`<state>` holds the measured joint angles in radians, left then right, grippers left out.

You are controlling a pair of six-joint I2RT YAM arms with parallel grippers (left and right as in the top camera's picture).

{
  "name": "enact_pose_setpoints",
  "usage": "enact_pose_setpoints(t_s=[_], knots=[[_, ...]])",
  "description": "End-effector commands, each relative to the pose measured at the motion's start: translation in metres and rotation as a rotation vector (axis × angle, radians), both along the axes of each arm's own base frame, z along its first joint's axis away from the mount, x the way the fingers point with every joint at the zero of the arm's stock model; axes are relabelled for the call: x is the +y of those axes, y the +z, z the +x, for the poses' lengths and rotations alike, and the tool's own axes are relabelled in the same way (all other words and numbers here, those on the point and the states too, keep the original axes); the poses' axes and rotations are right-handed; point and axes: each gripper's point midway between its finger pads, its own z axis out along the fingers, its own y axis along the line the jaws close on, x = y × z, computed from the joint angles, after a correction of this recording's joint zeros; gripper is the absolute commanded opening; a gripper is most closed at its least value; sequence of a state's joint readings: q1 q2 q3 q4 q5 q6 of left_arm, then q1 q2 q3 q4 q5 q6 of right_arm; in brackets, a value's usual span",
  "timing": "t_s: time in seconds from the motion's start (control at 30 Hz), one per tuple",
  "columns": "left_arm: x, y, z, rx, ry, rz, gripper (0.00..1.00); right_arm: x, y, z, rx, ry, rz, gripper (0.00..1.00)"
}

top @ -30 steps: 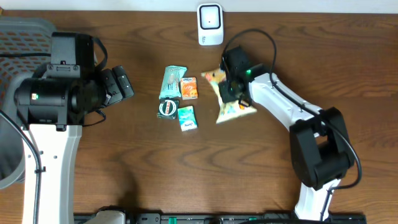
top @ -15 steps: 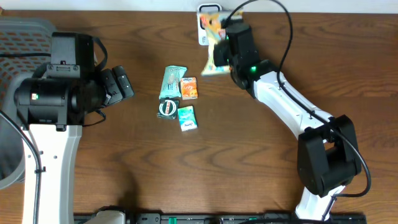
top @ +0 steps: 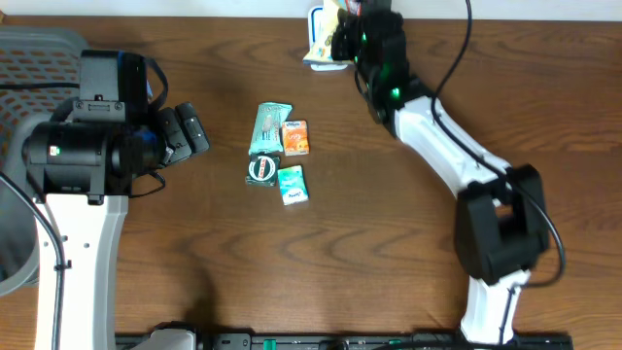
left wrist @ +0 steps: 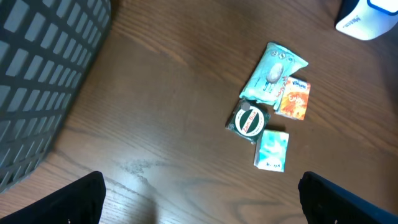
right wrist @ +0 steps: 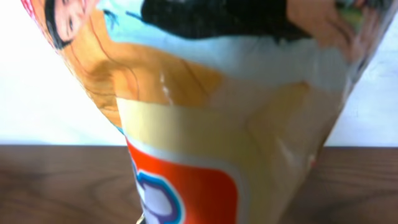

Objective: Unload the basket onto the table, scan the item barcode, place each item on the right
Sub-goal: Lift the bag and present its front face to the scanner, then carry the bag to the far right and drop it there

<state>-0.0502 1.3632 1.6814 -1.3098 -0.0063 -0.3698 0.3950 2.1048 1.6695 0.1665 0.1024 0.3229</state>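
1. The right hand [top: 352,34] is squeezed almost shut on the snack bag [top: 331,17]. It holds the bag up at the far edge of the worktop [top: 437,272].
2. The bag sticks out from the hand toward the side where the white scanner [top: 317,53] stands. From above, the bag hides part of the scanner, so it is right over it or in front of it. I cannot tell if the two touch.
3. In the right wrist view the bag fills the middle of the picture. Its long side runs straight away from the hand.
4. No barcode shows on the side we can see. I think the next move is to turn or tip the bag until its barcode faces the scanner.
5. The left hand [top: 190,131] is open wide and holds nothing. It is well apart from the scanner, so the right arm is the near one.
6. A few small packs [top: 270,126] lie close together in the middle of the worktop, between the two arms.
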Motion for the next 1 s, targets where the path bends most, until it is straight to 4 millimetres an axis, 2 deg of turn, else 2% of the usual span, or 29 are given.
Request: enact_pose_setpoints(t_s=[0.0, 0.13, 0.27, 0.57, 0.97], knots=[[0.003, 0.002, -0.001, -0.005, 0.020, 0.006, 0.98, 0.001, 0.010, 0.030, -0.018, -0.010, 0.024, 0.01], [0.003, 0.002, -0.001, -0.005, 0.020, 0.006, 0.98, 0.010, -0.009, 0.052, 0.021, 0.000, -0.037, 0.01], [0.003, 0.002, -0.001, -0.005, 0.020, 0.006, 0.98, 0.014, -0.022, 0.061, 0.028, 0.003, -0.042, 0.01], [0.003, 0.002, -0.001, -0.005, 0.020, 0.006, 0.98, 0.020, -0.015, 0.064, -0.018, 0.008, -0.023, 0.01], [0.003, 0.002, -0.001, -0.005, 0.020, 0.006, 0.97, 0.024, -0.034, 0.057, 0.057, 0.048, -0.050, 0.01]])
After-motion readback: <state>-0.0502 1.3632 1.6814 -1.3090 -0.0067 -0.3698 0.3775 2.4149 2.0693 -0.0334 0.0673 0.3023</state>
